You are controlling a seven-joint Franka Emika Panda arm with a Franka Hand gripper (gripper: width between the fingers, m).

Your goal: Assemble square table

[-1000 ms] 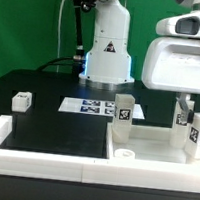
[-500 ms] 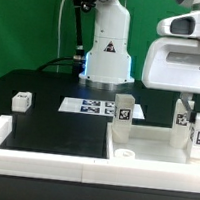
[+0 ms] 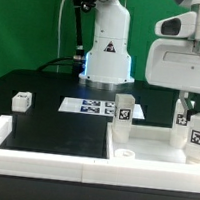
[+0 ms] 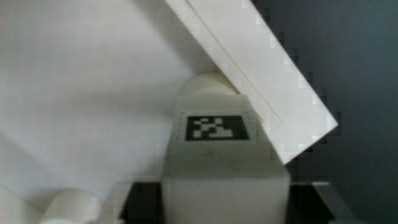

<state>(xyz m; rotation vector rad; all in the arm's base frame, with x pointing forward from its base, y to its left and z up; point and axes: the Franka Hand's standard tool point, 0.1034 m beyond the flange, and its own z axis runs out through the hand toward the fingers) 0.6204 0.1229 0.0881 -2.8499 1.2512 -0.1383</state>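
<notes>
In the wrist view the hand (image 4: 221,203) grips a tagged leg (image 4: 221,140) — the exterior view shows another leg (image 3: 23,100) well apart.

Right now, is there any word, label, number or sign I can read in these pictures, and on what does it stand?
No words, numbers or brands anywhere.
A warning triangle on the far robot arm's base, and pattern tags, no letters: on the marker board, the middle leg, the leg at the exterior view's right edge and the leg in the wrist view.
</notes>
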